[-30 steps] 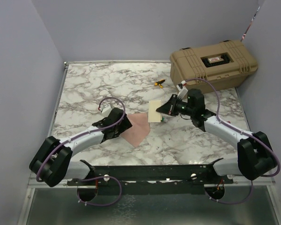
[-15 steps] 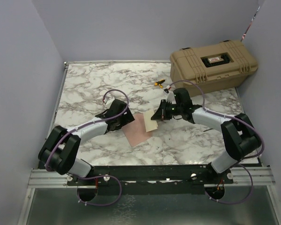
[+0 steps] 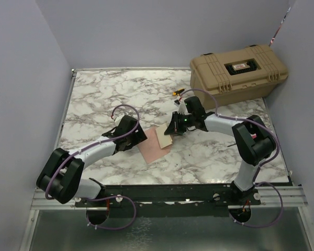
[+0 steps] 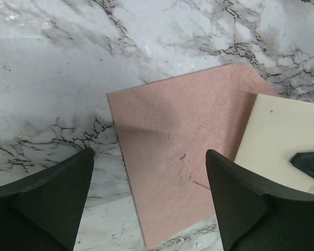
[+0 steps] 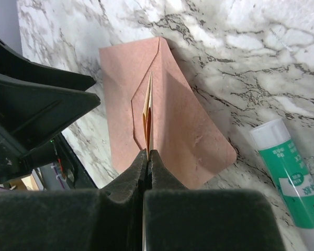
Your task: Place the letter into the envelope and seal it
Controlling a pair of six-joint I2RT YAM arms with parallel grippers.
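Letter: one sheet, pale cream on the face shown, held on edge above the envelope and tilted over its right part. My right gripper has it, jaws pressed fully together on the sheet's near edge. Whether its far edge touches the envelope I cannot tell. Envelope: one, salmon-tan, lying flat on the marble table with its body unobstructed apart from the letter above it. Left gripper: jaws spread wide with nothing in them, poised over the envelope's left side, one finger out past its left edge over bare marble, the other above its right part beside the letter. Glue stick: one, green and white, lying on the table just beside the envelope's right side. Tan case: one, lid down, well beyond the envelope toward the far right. Small yellow-and-black item: one, between the envelope and the case.
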